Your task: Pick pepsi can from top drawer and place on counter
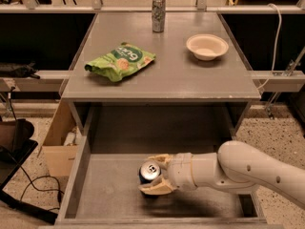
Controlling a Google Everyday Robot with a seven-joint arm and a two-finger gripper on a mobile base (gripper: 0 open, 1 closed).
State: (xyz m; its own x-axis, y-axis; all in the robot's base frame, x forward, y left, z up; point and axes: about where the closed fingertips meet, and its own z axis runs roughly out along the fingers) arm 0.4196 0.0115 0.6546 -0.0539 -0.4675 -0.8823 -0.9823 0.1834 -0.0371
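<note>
The pepsi can (149, 171), dark blue with a silver top, stands upright on the bottom of the open top drawer (107, 187), near its front middle. My gripper (147, 175) reaches in from the right on a white arm. Its two tan fingers (155, 190) sit around the can's far and near sides, still closing on it. The can rests on the drawer bottom. The counter (181, 75) lies above and behind the drawer.
On the counter are a green chip bag (120, 60) at left, a pale bowl (207, 46) at right and a tall silver-grey can (158, 14) at the back. A cardboard box (59, 147) stands on the floor left of the drawer.
</note>
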